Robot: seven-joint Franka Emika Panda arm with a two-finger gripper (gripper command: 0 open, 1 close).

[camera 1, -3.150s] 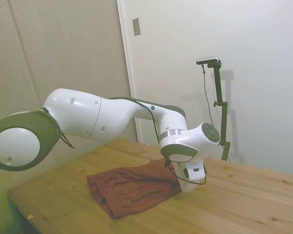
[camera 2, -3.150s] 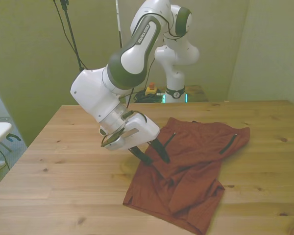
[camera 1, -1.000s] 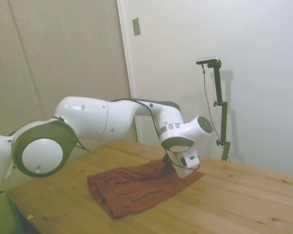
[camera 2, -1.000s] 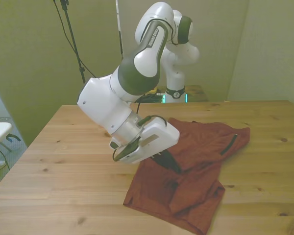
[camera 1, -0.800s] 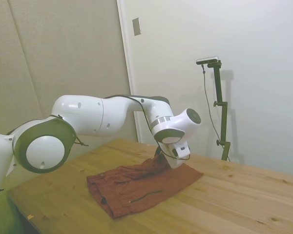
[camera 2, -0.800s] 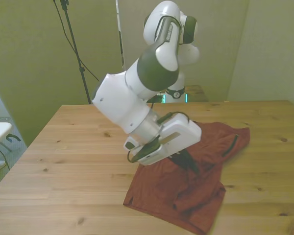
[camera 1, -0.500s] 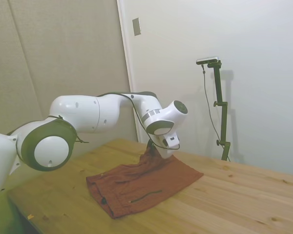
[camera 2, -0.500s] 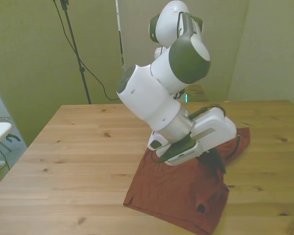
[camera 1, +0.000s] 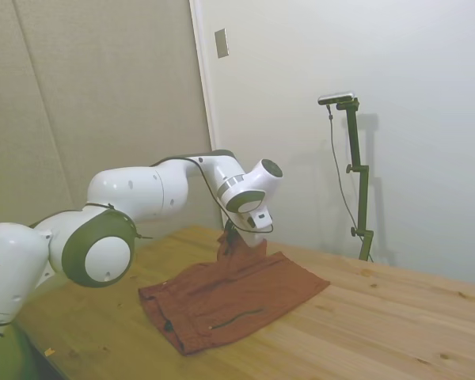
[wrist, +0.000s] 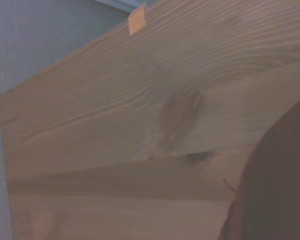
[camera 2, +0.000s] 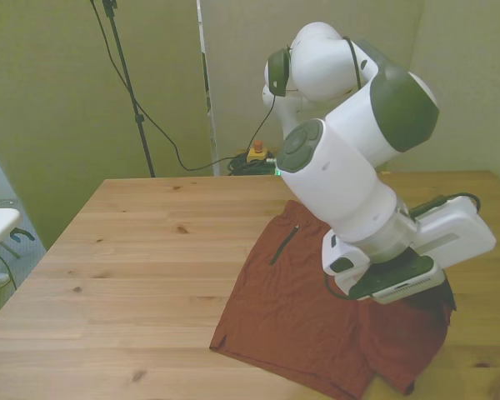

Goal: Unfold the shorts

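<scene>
The gripper (camera 1: 231, 240) seems pinched shut on a raised tuft of the shorts (camera 1: 237, 294), since the side view shows the rust-orange cloth peaking up into it; the fingers themselves are mostly hidden, and in the front view the wrist housing covers all but a dark fingertip. Straight below the fingers the cloth hangs in a small tent, and from there it slopes down and spreads flat over the wooden table (camera 2: 150, 250), with the dark pocket slit (camera 2: 284, 243) lying well away on the flat half, toward the front view's left. The half under the gripper, at the front view's right, looks opened out nearly level with the rest. By my judgement the step in hand is the pull that carries the folded half across. The next move calls for lowering the held edge, letting go, and lifting clear without dragging cloth back.
</scene>
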